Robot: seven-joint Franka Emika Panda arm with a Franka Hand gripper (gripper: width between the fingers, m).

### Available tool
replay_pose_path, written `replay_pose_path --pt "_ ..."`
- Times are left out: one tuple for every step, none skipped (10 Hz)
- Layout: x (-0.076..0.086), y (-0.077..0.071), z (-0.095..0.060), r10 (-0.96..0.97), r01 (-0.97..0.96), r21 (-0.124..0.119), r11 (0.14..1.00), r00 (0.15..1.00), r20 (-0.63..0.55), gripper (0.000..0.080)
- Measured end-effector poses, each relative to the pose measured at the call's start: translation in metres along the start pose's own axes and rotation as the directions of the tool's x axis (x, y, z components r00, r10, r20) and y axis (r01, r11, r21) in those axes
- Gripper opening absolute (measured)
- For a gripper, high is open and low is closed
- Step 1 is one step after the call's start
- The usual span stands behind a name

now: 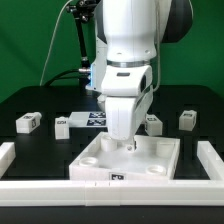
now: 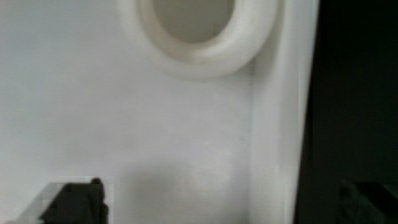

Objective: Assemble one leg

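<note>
Jaws spread, apparently empty, your gripper (image 1: 127,146) hangs over the square panel (image 1: 165,152); descend and you ram it. Nearest leg (image 1: 153,123) sits at two o'clock.

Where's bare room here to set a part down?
Bare black table flanks the panel on both sides, up to the white rails. The back row is crowded with legs and the marker board; the gripper hangs over the panel.

Leg 1 (image 1: 28,122) and leg 2 (image 1: 62,126) rest on the dark counter (image 1: 30,98) toward the exterior view's left, leg 3 (image 1: 153,124) and leg 4 (image 1: 186,119) toward its right. All 4 are small, white, black-and-white tagged, and set apart.
</note>
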State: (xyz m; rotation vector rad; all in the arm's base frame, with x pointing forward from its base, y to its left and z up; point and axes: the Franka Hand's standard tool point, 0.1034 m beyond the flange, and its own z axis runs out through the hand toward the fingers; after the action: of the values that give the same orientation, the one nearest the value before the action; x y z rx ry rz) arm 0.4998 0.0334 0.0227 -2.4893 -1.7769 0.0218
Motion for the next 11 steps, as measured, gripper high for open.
replay_pose_path --pt "0.0024 -0.0011 -0.0008 0.027 -0.027 -0.001 1.000 1.000 0.000 0.0521" --pt "0.0028 -0.0017 0.0000 0.048 -0.048 0.000 0.999 0.999 0.001 0.0386" --pt "0.0023 -0.0023 0.0005 0.048 -0.048 0.002 0.999 0.999 0.002 0.0386" --pt "0.0020 -0.0027 0.0009 0.048 -0.048 0.003 0.999 0.999 0.002 0.0205" --pt "0.0019 -0.0060 0.0014 0.039 -0.039 0.014 0.999 0.999 0.007 0.0092" --pt "0.0020 -0.0067 0.0015 0.038 -0.038 0.017 0.999 0.999 0.008 0.0092" --pt "0.0020 -0.0071 0.0015 0.038 -0.038 0.017 0.999 0.999 0.008 0.0089" --pt "0.0020 -0.0072 0.0016 0.038 -0.038 0.018 0.999 0.999 0.008 0.0088" --pt "0.0020 -0.0074 0.0016 0.038 -0.038 0.018 0.999 0.999 0.008 0.0088" --pt "0.0020 -0.0075 0.0016 0.038 -0.038 0.018 0.999 0.999 0.008 0.0087" --pt "0.0020 -0.0075 0.0016 0.038 -0.038 0.019 0.999 0.999 0.008 0.0087"
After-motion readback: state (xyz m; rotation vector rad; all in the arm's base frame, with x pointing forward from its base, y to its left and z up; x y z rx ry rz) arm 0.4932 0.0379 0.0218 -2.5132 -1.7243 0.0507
